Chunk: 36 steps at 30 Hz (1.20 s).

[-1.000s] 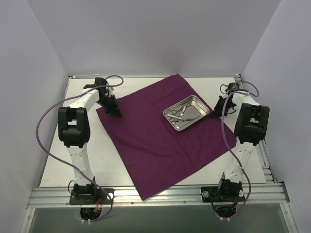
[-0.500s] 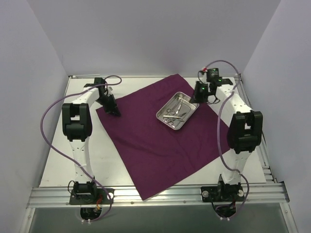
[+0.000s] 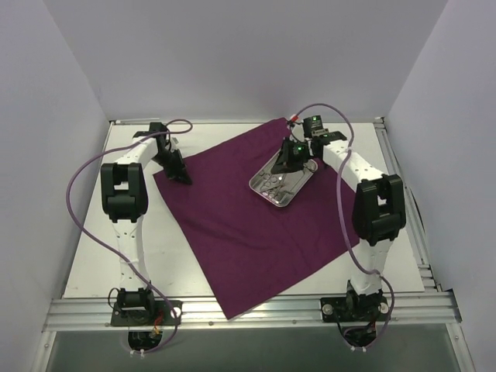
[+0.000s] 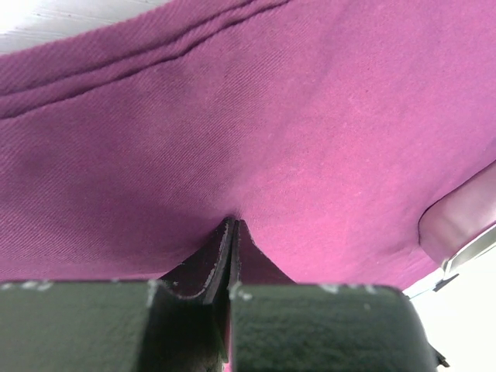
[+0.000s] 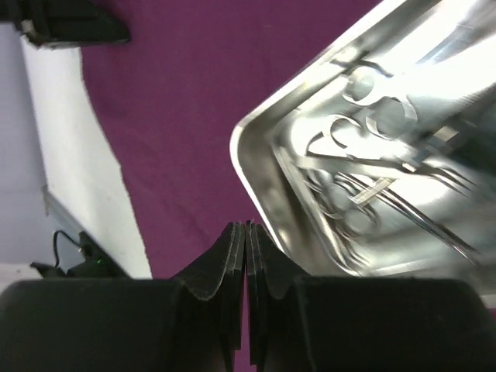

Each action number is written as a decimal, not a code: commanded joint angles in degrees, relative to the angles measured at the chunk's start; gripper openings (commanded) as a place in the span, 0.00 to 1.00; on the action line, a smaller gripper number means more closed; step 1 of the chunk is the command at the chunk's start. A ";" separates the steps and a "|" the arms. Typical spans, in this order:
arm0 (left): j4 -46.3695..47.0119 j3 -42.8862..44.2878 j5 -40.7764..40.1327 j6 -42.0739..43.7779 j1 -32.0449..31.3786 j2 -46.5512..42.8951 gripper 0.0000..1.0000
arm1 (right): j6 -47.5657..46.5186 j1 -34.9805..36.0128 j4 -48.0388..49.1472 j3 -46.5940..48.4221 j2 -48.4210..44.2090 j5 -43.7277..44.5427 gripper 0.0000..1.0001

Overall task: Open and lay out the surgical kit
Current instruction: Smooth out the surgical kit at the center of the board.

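Now left gripper (image 4: 234, 222), closed, touches cloth wrap (image 4: 271, 116); right gripper (image 5: 246, 226), closed, hovers beside tray (image 5: 260, 186).

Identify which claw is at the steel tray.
The right claw, shut at the tray's rim; the left claw meets only the purple cloth, far from it.

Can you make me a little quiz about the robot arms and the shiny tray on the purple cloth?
1. True or false: the ring-handled instruments lie inside the steel tray.
2. Pick one. The right pincer is: A) by the tray, B) far over on the left, C) down by its own base.
3. Fill in: the left pincer, shut, is down on the purple ____.
Key: 1 true; 2 A; 3 cloth.
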 commanded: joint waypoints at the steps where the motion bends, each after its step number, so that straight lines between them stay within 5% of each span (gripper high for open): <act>1: -0.53 0.52 -3.56 0.15 1.34 2.08 0.02 | -2.62 6.56 2.37 6.15 5.76 -13.40 0.03; 11: -5.45 5.62 -3.12 0.67 1.78 7.27 0.02 | -7.71 18.78 -3.34 16.81 21.32 -25.53 0.04; 17: -5.54 5.97 -3.91 -0.56 1.78 7.09 0.02 | -8.08 22.91 -1.51 15.59 24.58 -27.12 0.04; 26: -6.51 6.50 -2.77 -2.84 3.80 7.88 0.02 | -9.12 25.64 0.35 9.09 27.48 -31.07 0.04; 36: -7.30 6.14 -3.64 -4.34 4.68 8.06 0.02 | -15.19 25.73 -3.50 -6.38 22.57 -25.46 0.04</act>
